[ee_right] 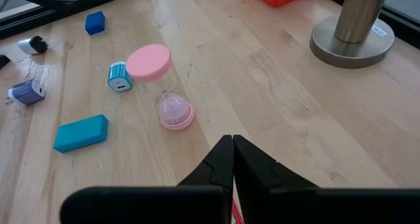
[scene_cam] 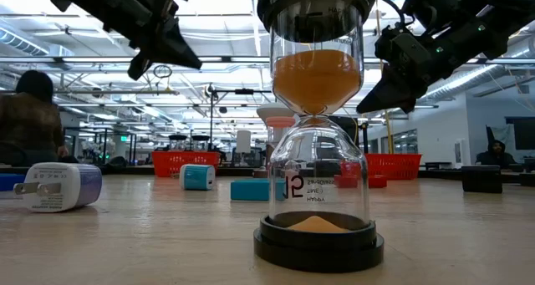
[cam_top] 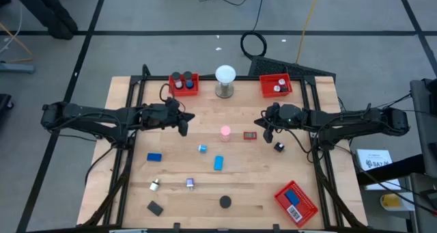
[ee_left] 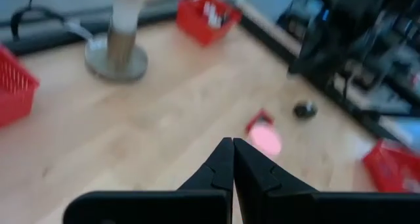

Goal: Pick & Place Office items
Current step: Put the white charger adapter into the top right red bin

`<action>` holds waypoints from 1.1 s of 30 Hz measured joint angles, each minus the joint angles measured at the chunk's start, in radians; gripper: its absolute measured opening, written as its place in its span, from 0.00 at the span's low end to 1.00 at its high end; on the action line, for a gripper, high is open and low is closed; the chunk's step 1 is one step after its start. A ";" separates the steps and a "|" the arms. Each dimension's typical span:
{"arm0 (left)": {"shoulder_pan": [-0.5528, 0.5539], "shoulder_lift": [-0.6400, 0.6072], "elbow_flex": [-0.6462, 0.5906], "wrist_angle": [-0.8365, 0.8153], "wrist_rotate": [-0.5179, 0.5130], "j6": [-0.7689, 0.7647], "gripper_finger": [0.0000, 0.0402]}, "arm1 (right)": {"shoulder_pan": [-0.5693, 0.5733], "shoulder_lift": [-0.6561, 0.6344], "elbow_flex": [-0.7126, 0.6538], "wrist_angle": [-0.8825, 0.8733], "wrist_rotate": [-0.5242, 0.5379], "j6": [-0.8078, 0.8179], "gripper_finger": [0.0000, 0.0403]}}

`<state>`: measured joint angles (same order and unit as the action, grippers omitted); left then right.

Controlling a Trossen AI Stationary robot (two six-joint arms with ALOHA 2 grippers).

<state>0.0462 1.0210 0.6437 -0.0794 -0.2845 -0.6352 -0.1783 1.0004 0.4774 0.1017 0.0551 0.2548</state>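
- High view: the left gripper (cam_top: 183, 121) is hovering clenched and empty above the table's (cam_top: 123, 192) left middle; the right gripper (cam_top: 265, 124) is hovering likewise on the right, also clenched on nothing; the office items are lying scattered between and in front of them: a pink hourglass (cam_top: 225, 132) near the centre, a blue block (cam_top: 154, 157), a cyan block (cam_top: 218, 163), a black disc (cam_top: 224, 202), a small black piece (cam_top: 278, 147); three red trays are sitting on the table, two at the back (cam_top: 185, 83) (cam_top: 276, 85) either side of a white globe lamp (cam_top: 225, 80), one at the front right (cam_top: 296, 200).
- Low view: an orange-sand hourglass (scene_cam: 317, 126) is standing upright close to the camera; its glass is carrying mirrored writing I cannot read reliably; a white plug adapter (scene_cam: 60, 186) is lying at left.
- Left wrist view: the fingers (ee_left: 220, 168) are pressing together, pointing toward the pink hourglass (ee_left: 265, 139).
- Right wrist view: the pink hourglass (ee_right: 162, 86) is standing just ahead of the shut fingers (ee_right: 222, 161); it is probably light, top-heavy and fragile at the glass waist, so gripping across a pink cap seems safest; the cyan block (ee_right: 81, 133) looks rigid and easy to pinch across its narrow sides.
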 joint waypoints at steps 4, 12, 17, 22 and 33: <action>-0.016 0.000 0.061 -0.178 0.006 -0.019 0.01 | 0.001 0.000 0.000 0.000 0.016 0.028 0.00; -0.022 0.000 0.167 -0.458 0.035 -0.079 0.01 | 0.000 0.000 0.000 0.000 0.053 0.031 0.00; -0.038 0.000 0.183 -0.523 0.053 -0.102 0.01 | 0.000 0.000 0.000 0.000 0.053 0.031 0.00; -0.061 0.000 0.183 -0.553 0.072 -0.153 0.01 | 0.000 0.000 0.000 0.000 0.053 0.030 0.00; -0.129 0.000 0.183 -0.627 0.084 -0.266 0.01 | 0.000 0.000 0.000 0.000 0.053 0.029 0.00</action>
<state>-0.0832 1.0210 0.8272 -0.7062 -0.2002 -0.9012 -0.1780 1.0008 0.4774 0.1020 0.1081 0.2834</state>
